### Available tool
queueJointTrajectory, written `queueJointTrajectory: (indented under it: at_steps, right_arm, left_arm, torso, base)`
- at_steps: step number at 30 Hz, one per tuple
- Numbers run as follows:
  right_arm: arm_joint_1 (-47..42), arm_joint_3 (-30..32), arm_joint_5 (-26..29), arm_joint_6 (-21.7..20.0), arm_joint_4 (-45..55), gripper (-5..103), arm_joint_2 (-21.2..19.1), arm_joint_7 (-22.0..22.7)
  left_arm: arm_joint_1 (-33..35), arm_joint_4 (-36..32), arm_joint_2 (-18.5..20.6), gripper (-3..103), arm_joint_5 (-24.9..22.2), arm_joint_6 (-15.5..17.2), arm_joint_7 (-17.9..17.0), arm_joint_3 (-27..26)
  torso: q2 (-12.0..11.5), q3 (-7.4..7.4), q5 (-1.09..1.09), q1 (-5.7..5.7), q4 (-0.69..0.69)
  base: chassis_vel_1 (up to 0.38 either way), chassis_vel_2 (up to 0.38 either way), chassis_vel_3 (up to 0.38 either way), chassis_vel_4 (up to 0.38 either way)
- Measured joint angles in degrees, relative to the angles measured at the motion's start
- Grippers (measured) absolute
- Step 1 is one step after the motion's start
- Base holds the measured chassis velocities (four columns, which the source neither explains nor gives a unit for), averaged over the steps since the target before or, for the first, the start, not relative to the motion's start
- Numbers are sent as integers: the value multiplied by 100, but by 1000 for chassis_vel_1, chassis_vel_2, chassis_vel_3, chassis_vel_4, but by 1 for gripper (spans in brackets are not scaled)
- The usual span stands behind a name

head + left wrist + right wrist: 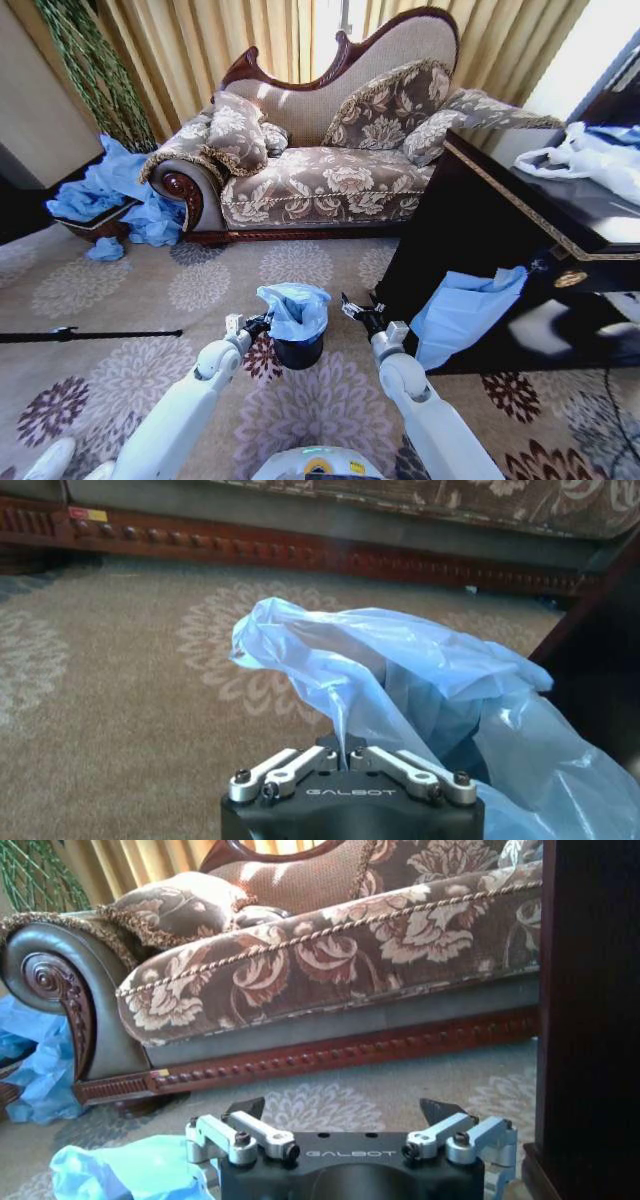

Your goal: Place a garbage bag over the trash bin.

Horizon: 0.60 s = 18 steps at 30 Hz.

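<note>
Currently, the wrinkly light-blue plastic garbage bag (294, 308), pinched by the left gripper (345, 759) at lower centre, should be drawn evenly over the small round black trash bin (299, 353), the right gripper (343, 1111) being held spread beside it.

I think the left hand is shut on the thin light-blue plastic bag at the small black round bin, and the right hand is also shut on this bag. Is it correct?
Not fully. The left hand is shut on the thin light-blue plastic bag at the small black round bin, but the right hand is open and holds nothing; the bag lies beside it. The right wrist view shows its fingers spread apart.
</note>
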Motion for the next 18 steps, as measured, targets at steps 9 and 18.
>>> queueJointTrajectory:
  at_steps: [9,18]
  right_arm:
    - [14,2,-54,-18,-37,100,23,8]
    - [89,-27,-100,-34,-142,100,9,-2]
  left_arm:
    - [136,-93,-22,2,-25,-98,26,-69]
    - [-5,162,-131,2,12,-233,55,-55]
  torso:
    - [0,0,0,0,1]
    - [0,0,0,0,1]
  base:
    - [0,0,0,0]
    - [0,0,0,0]
